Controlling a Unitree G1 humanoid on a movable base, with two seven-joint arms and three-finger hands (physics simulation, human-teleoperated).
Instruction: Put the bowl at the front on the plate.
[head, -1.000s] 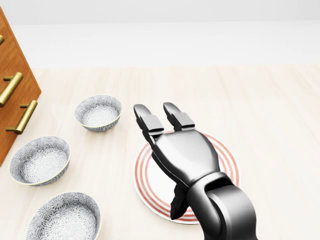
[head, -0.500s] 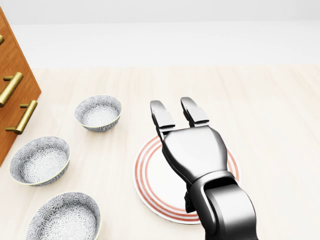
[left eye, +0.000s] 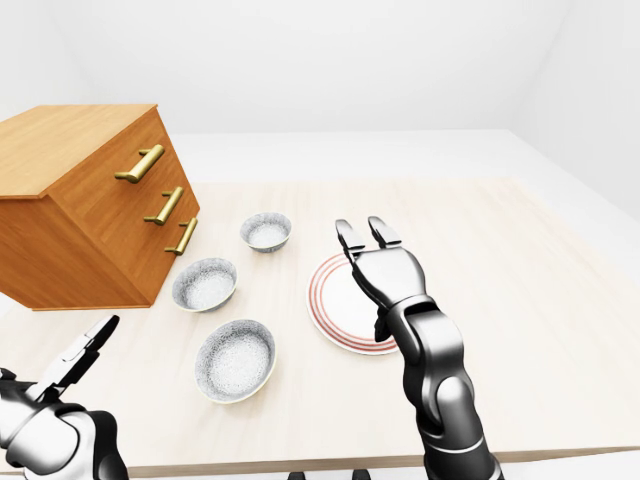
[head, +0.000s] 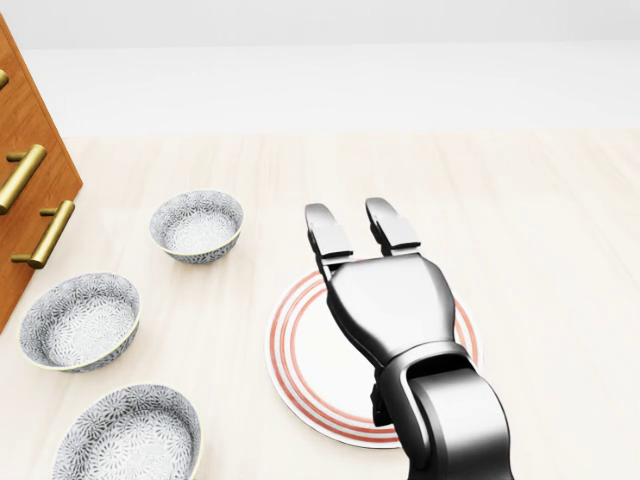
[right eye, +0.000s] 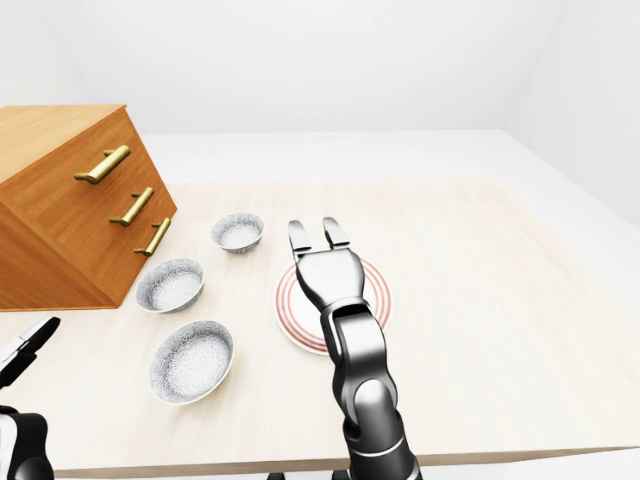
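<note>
Three grey patterned bowls lie in a slanted row left of the plate. The lowest bowl (head: 128, 437) sits at the head view's bottom left, the middle bowl (head: 80, 320) above it, and the top bowl (head: 197, 225) nearest the plate. The white plate (head: 305, 375) with red rings has nothing on it. My right hand (head: 350, 222) hovers over the plate, open and holding nothing, with two fingers pointing toward the view's top. My left hand (left eye: 80, 352) is low at the left-eye view's bottom left, fingers spread, far from every bowl.
A wooden dresser (left eye: 90, 200) with brass handles stands on the table's left side, close to the middle bowl. The pale wooden table (left eye: 520, 270) stretches to the right of the plate. Its near edge runs along the bottom of the eye views.
My right hand has shifted to the right over the plate, mostly in the first half second. Bowls, plate and camera have not moved.
</note>
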